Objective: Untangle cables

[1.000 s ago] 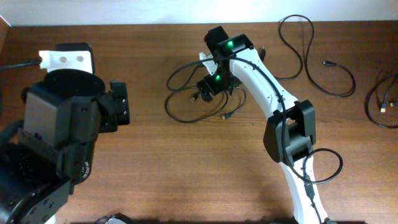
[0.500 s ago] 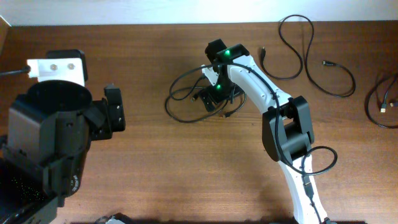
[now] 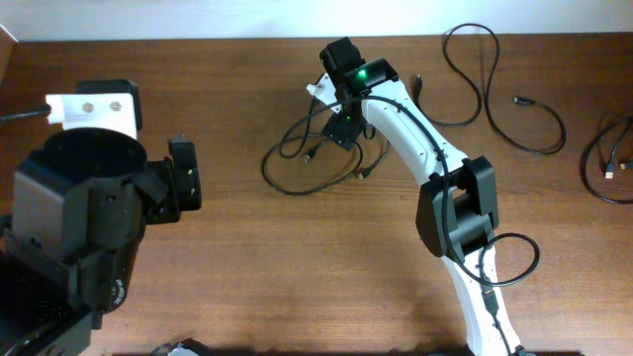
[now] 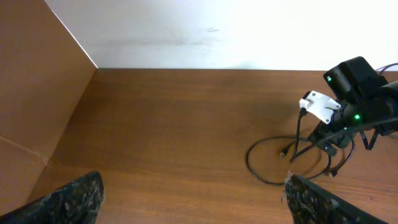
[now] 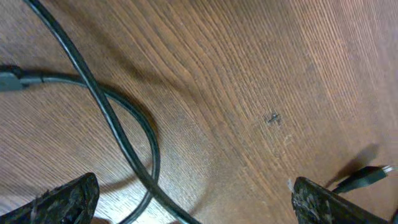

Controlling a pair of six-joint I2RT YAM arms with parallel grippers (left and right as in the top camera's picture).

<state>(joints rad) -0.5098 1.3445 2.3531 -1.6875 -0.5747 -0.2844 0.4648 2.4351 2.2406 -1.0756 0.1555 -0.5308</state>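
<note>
Left hand (image 4: 193, 202) and right hand (image 5: 196, 205) both released; one tangled cable cluster (image 3: 310, 155), two loose cables (image 3: 487, 94) (image 3: 607, 170).

Table (image 3: 247, 257): dark brown wood, fine grain shown running along its length, evenly lit. Wall (image 4: 217, 28): plain white, met directly by the table's far edge; faint marks are noted. Panel (image 4: 31, 99): flat tan board, stood upright along the table's left side.

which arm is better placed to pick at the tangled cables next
Right. The open right gripper hovers directly over the tangled cables, with strands below its fingers. The left gripper is open but far off to the left.
</note>
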